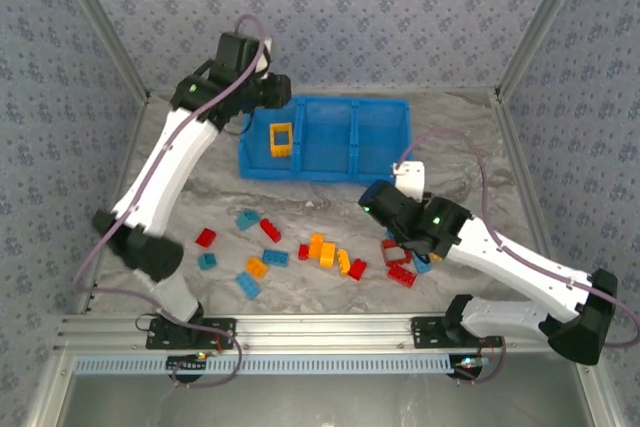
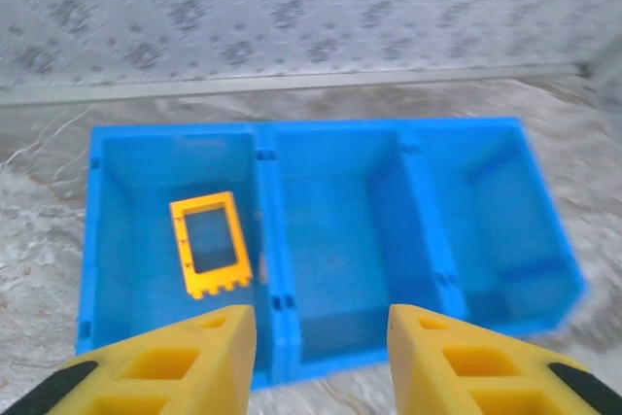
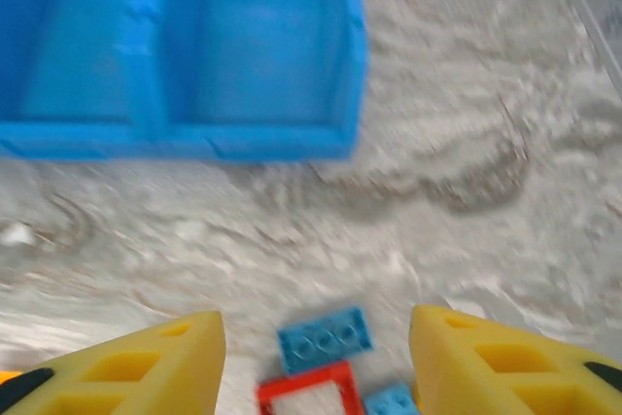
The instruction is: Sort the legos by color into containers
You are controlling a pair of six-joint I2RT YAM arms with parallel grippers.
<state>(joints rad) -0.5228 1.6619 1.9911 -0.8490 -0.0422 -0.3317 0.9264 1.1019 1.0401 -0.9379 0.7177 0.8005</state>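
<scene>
In the overhead view the left arm rises from its base, folds at a dark elbow on the left and stretches its white forearm up to the far-left end of the bin [image 1: 380, 104]. The left gripper [image 1: 258, 97] hangs over that end. A yellow frame [image 1: 282, 139] lies in the left compartment. The right arm doubles back from the right, and the right gripper [image 1: 392, 219] sits high over a cluster of red and blue bricks; its fingertips are hard to make out here. Loose bricks [image 1: 320, 247] in red, light blue and orange are scattered on the marbled grey table [image 1: 330, 197].

From the left wrist, the left gripper [image 2: 321, 357] stands moderately open with nothing in it, its chunky yellow fingers [image 2: 194, 366] above the bin's near wall. The hollow, studded yellow frame [image 2: 211, 244] lies in the left compartment, ahead and slightly left of the gap. The glossy bin [image 2: 340, 131] has three compartments.

From the right wrist, blurred, the right gripper [image 3: 317, 337] is parted, gripping nothing. A light-blue brick [image 3: 325, 338] and a red frame [image 3: 309, 396] lie on the table between the fingers [image 3: 505, 366].
</scene>
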